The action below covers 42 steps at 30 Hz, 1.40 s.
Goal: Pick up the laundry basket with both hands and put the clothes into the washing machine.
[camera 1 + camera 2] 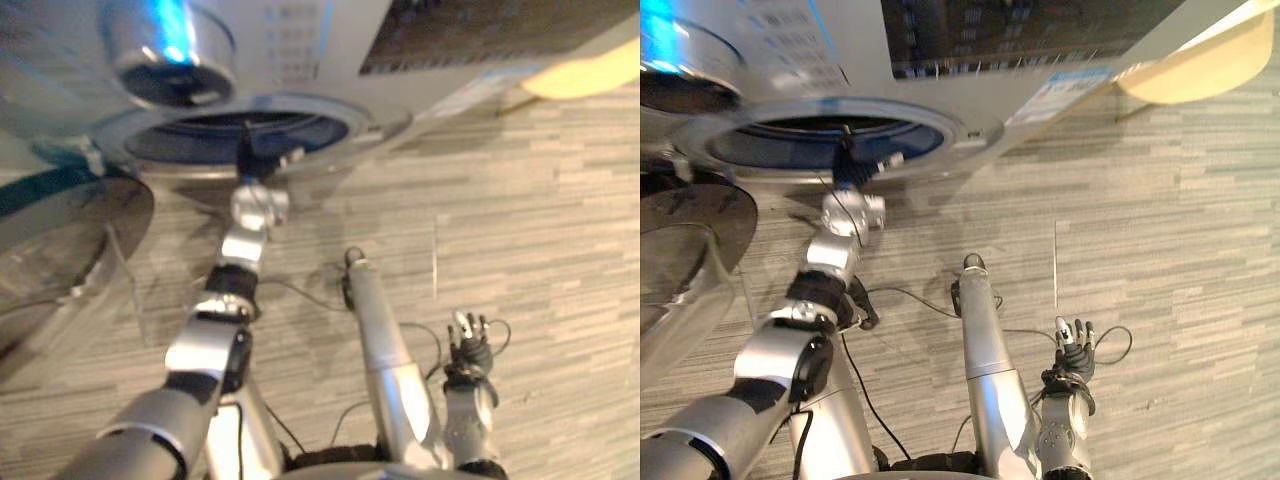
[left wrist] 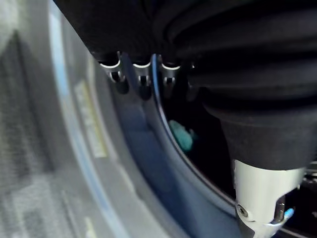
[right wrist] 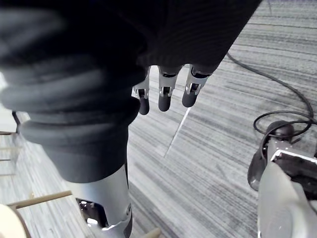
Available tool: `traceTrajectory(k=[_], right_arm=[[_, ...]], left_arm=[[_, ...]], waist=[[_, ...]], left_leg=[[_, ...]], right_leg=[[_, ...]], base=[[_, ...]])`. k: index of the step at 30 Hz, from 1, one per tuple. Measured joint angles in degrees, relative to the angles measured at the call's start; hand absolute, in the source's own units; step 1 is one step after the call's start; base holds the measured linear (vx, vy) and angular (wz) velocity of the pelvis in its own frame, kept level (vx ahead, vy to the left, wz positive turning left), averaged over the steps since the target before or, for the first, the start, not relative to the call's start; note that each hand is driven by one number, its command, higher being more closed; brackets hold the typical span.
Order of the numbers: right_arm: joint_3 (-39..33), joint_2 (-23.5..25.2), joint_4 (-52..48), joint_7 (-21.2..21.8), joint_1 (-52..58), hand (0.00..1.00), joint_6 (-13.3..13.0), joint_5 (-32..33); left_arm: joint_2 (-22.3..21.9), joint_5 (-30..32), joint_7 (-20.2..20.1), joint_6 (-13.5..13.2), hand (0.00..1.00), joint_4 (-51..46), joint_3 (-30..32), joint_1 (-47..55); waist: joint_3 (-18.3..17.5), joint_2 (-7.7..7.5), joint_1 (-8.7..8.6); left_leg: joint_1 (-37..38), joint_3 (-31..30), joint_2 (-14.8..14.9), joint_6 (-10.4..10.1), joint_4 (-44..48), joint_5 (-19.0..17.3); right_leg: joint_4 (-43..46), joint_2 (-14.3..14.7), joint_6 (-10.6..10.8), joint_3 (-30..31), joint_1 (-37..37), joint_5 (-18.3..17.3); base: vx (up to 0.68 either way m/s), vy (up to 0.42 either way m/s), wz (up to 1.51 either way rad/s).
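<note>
Silver, dark-tipped fingers (image 2: 142, 82) of the left hand (image 1: 847, 168): straight and loose, holding nothing, reaching over the blue door seal (image 2: 146, 153) at the mouth of the washing machine (image 1: 335, 45). In the head views the hand sits at 11 o'clock, its arm stretched up from 7 o'clock.

Teal cloth (image 2: 181, 137): one small piece inside the dark drum, just past the seal and apart from the fingertips (too small to tell which garment).

Drum opening (image 1: 790, 135): dark blue oval inside a silver ring, facing the robot at 11 o'clock.

Door (image 1: 695, 225): round, dark glass, standing open at 9 o'clock, beside the left forearm.

Knob (image 1: 170, 45): silver, with a blue light, on the machine's front at 11 o'clock, beyond the opening.

Right hand (image 1: 1072, 352): at 5 o'clock, well apart from the machine, fingers (image 3: 165, 99) straight and slightly spread, empty, over the carpet.

Carpet (image 1: 540, 260): grey, striped, from 3 to 6 o'clock.

Wooden top (image 1: 1190, 70): pale, rounded, at 2 o'clock by the machine's corner.
</note>
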Motion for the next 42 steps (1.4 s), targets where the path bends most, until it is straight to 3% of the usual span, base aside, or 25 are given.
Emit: traceTrajectory(k=[3,5,6,11,15,17,19,23,29,32,34,35,36,37,38,40,42], right_arm=[[-2.4,-0.2,3.8,-0.8,0.1,0.00,0.2,-1.3],[-3.7,-0.4,7.5,-1.1,0.1,0.00,0.4,-1.8],[-4.1,-0.7,10.7,-1.0,0.3,0.00,1.6,-2.1],[-4.3,-0.3,18.5,-0.9,2.3,0.00,4.8,-4.0],[-6.4,0.3,22.8,-0.8,3.1,0.00,6.4,-6.2],[-7.0,0.2,25.9,-0.5,3.2,0.00,6.8,-7.8],[-8.2,-0.2,28.5,0.3,2.5,0.00,7.6,-9.9],[-8.3,-2.0,33.8,0.5,0.3,0.00,8.9,-14.2],[-6.3,-3.6,36.9,0.8,-0.3,0.00,8.9,-17.0],[-5.3,-4.9,36.9,0.9,-0.3,0.00,8.9,-18.0],[-5.3,-6.3,36.7,0.4,-2.8,0.00,9.0,-19.9],[-5.5,-6.4,36.4,0.2,-4.9,0.00,8.9,-21.0],[-5.6,-6.6,35.9,0.1,-5.7,0.00,8.9,-21.4],[-5.3,-6.8,33.8,-0.7,-6.4,0.00,8.9,-21.5],[-5.2,-7.2,32.6,-1.0,-6.5,0.00,8.8,-21.5],[-4.7,-7.1,32.5,-1.1,-7.5,0.00,8.7,-21.1],[-3.8,-8.1,33.8,-1.3,-7.5,0.00,8.7,-19.8]], left_arm=[[-1.6,0.7,-0.1,-0.7,0.00,-0.2,-1.9,9.3],[-3.5,0.8,-0.5,-1.7,0.00,0.3,-2.5,16.4],[-5.4,0.8,-1.0,-2.4,0.00,1.0,-2.5,22.0],[-9.3,-1.8,-3.3,-4.8,0.00,4.2,1.0,35.5],[-10.2,-6.1,-4.9,-5.4,0.00,8.3,9.3,43.1],[-10.1,-6.9,-5.8,-5.8,0.00,11.1,12.8,45.8],[-9.9,-6.9,-6.6,-5.8,0.00,13.0,13.4,47.1],[-8.8,-7.2,-7.0,-6.0,0.00,15.6,13.3,47.7],[-7.8,-12.3,-6.9,-6.5,0.00,15.0,12.9,48.0],[-7.7,-18.8,-6.8,-7.0,0.00,1.7,6.7,49.9],[-7.6,-20.9,-6.7,-7.8,0.00,-11.5,1.9,52.3],[-7.5,-21.2,-6.7,-9.0,0.00,-22.3,0.6,53.2],[-7.8,-21.3,-6.6,-9.2,0.00,-26.0,0.6,53.6],[-7.8,-21.2,-6.5,-10.1,0.00,-31.9,0.5,55.2],[-7.7,-21.2,-6.4,-11.1,0.00,-34.9,0.6,56.3],[-7.8,-20.0,-5.6,-12.2,0.00,-38.5,0.7,56.5],[-8.0,-17.9,-5.0,-12.1,0.00,-39.7,0.5,56.4]], waist=[[-3.4,0.20,0.03],[-6.8,1.39,0.09],[-8.5,2.69,0.63],[-16.5,4.94,1.82],[-22.3,4.94,1.97],[-25.5,4.66,2.91],[-27.1,4.81,3.40],[-28.6,5.70,3.38],[-28.8,5.97,4.59],[-28.4,6.14,4.79],[-26.5,7.96,4.99],[-25.1,6.20,5.04],[-24.5,5.90,5.42],[-24.5,5.96,6.43],[-24.8,6.38,6.44],[-25.2,6.77,5.93],[-26.8,7.33,5.33]], left_leg=[[7.9,1.5,-2.2,-0.4,-7.0,1.9],[13.6,2.9,-3.0,-0.4,-11.6,2.7],[19.5,3.5,-3.9,-0.6,-15.5,3.4],[32.8,5.2,-7.0,-0.7,-28.8,7.0],[42.0,5.0,-9.4,-1.2,-41.1,11.9],[46.6,4.6,-10.7,-1.5,-49.1,15.9],[49.7,3.7,-11.2,-1.8,-55.0,19.1],[53.5,1.3,-11.5,-2.2,-63.2,23.8],[53.6,-2.5,-11.9,-2.3,-63.5,25.0],[49.8,-8.1,-13.4,-1.7,-62.3,28.1],[46.1,-10.6,-14.6,-1.9,-59.5,30.8],[45.7,-9.7,-15.8,-1.5,-59.5,33.6],[44.1,-6.5,-16.0,2.9,-50.9,28.0],[42.3,-1.6,-14.3,5.6,-33.9,19.0],[43.1,0.1,-12.0,5.2,-26.3,16.0],[46.7,0.1,-6.5,5.2,-21.9,15.1],[48.6,-1.8,-3.4,4.4,-24.8,16.1]], right_leg=[[-5.2,-2.2,-0.6,-0.5,7.1,0.4],[-9.0,-3.5,-1.1,-0.8,12.4,0.7],[-12.8,-4.5,-1.2,-1.2,18.2,1.2],[-24.0,-8.0,-1.5,-3.0,31.2,3.2],[-34.1,-10.4,-1.8,-6.6,41.0,6.2],[-39.9,-11.3,-2.1,-8.7,45.3,8.3],[-43.8,-11.4,-2.4,-10.4,48.2,9.7],[-48.4,-10.8,-3.1,-13.4,51.6,11.2],[-51.8,-9.8,-3.2,-16.3,55.5,13.2],[-51.8,-10.6,-3.2,-24.1,57.1,13.1],[-49.0,-10.3,-4.9,-27.5,56.3,11.6],[-47.1,-13.6,-5.2,-30.6,55.9,11.0],[-45.9,-15.0,-5.3,-31.5,55.8,11.0],[-44.8,-16.3,-5.0,-31.6,55.8,11.1],[-44.8,-16.8,-4.7,-31.8,56.2,11.5],[-45.1,-17.8,-4.4,-32.9,55.7,12.2],[-44.5,-18.6,-3.3,-33.5,52.5,13.1]], base=[[0.16,-0.025,0.31],[0.19,-0.004,0.20],[0.17,0.021,0.14],[0.22,0.003,0.24],[0.13,0.005,0.33],[0.10,-0.015,0.33],[0.06,-0.031,0.39],[-0.01,-0.039,0.34],[-0.02,-0.015,0.27],[-0.08,-0.004,1.32],[-0.21,0.004,1.33],[-0.28,0.059,1.06],[-0.24,0.071,0.82],[-0.22,0.083,0.26],[-0.23,0.105,0.21],[-0.22,0.213,0.46],[-0.11,0.315,0.59]])
